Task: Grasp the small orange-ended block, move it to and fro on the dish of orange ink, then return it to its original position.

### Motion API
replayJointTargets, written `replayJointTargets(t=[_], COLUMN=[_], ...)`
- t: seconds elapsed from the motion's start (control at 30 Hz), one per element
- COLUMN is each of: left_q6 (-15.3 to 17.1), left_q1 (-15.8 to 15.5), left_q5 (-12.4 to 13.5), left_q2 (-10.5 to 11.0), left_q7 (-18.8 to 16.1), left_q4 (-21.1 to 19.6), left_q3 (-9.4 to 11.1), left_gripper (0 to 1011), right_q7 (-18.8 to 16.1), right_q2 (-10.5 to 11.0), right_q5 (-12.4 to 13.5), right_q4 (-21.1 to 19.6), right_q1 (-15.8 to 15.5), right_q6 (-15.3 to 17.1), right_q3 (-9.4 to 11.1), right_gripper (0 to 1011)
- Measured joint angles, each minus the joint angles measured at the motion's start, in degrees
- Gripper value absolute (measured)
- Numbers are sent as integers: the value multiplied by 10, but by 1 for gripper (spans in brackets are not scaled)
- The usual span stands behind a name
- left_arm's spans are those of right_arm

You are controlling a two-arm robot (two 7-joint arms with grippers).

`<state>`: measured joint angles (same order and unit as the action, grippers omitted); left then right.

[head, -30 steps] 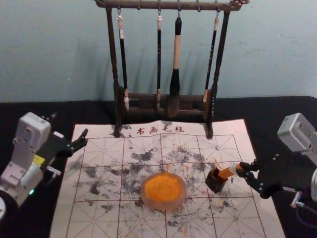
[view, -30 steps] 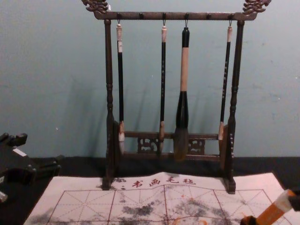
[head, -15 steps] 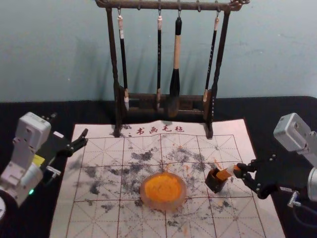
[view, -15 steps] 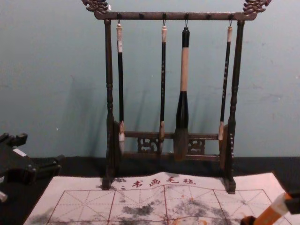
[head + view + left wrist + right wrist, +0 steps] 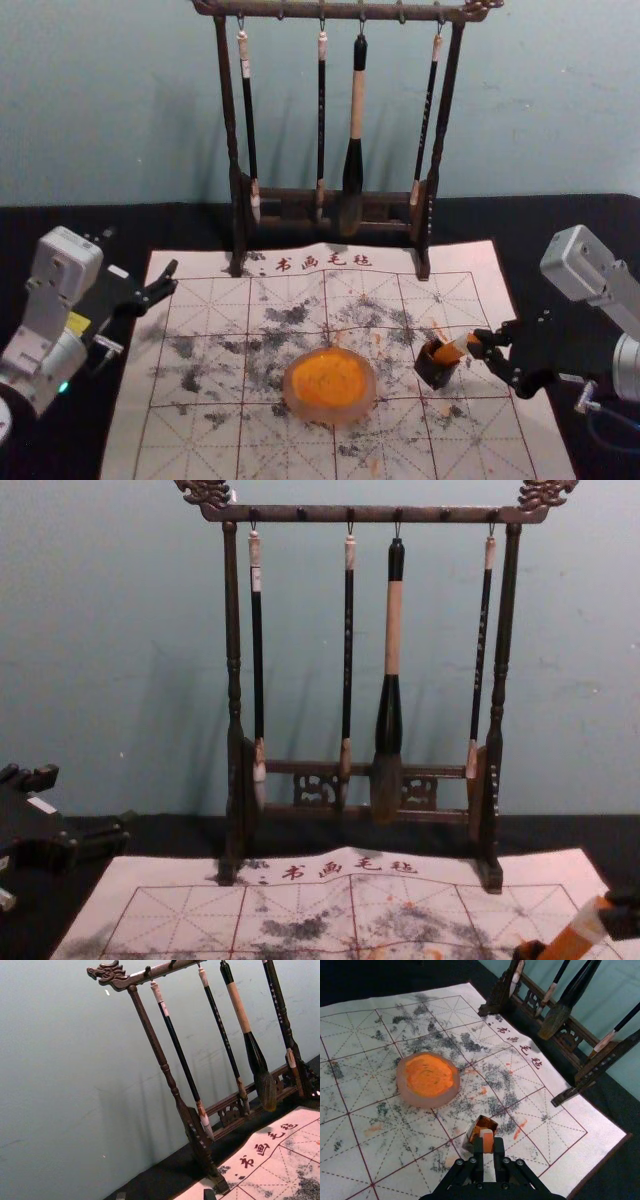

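My right gripper (image 5: 480, 345) is at the dark cup (image 5: 435, 366) on the mat's right side, shut on the orange-ended block (image 5: 457, 345), whose lower end is inside the cup. The block leans toward the gripper. In the right wrist view, the gripper (image 5: 488, 1147) has the block (image 5: 487, 1141) between its tips, with the cup (image 5: 481, 1126) just beyond. The dish of orange ink (image 5: 330, 378) lies left of the cup. My left gripper (image 5: 141, 250) is parked open above the mat's left edge; its tips (image 5: 165, 1195) stand wide apart in the left wrist view.
A dark wooden rack (image 5: 330, 228) with hanging brushes stands at the back of the mat. The ink-stained calligraphy mat (image 5: 205, 345) lies under dish and cup, on a black tabletop (image 5: 560, 225).
The right gripper has shifted slightly left, toward the cup. Along with it, the block's upper end has moved left and the block leans a little less. The left arm has stayed put.
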<state>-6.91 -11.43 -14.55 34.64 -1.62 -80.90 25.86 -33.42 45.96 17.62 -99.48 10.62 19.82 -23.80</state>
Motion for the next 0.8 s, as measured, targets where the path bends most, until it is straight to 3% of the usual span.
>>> replayJointTargets(t=[0.8], left_q6=[0], left_q1=[0], left_q5=[0], left_q2=[0], left_q7=[0], left_q4=[0], left_q3=[0], left_gripper=[1001], right_q7=[-26], right_q2=[-7], right_q5=[-10], right_q4=[27], right_q1=[56], right_q6=[38], right_q3=[-40], right_gripper=[97])
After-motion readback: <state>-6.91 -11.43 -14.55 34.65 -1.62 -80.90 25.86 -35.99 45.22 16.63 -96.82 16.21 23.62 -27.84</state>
